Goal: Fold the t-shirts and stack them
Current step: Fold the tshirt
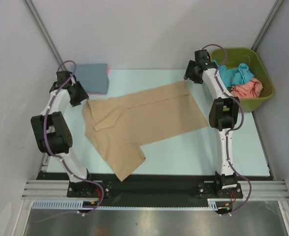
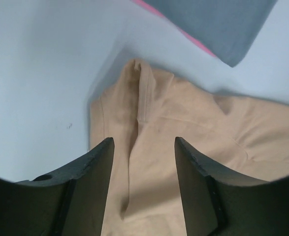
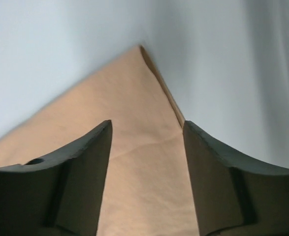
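Tan t-shirt (image 1: 144, 120) lies spread flat. Left gripper (image 2: 143, 145) jaws wide above its left edge, right gripper (image 3: 146, 128) jaws wide above its far right corner, neither pinching cloth.

Cropped at the top edge ahead of the left gripper (image 2: 143, 142): a grey-blue shirt (image 2: 218, 24), only a sliver of pink shirt (image 2: 183, 31) beneath. Running off-frame under both it and the right gripper (image 3: 146, 125): the tan shirt (image 2: 193, 118). Overhead, part-hidden behind the right arm (image 1: 223, 110): bin (image 1: 239, 49), teal shirt (image 1: 235, 73).

Tan t-shirt (image 1: 144, 120) flat on pale table (image 1: 198, 152)
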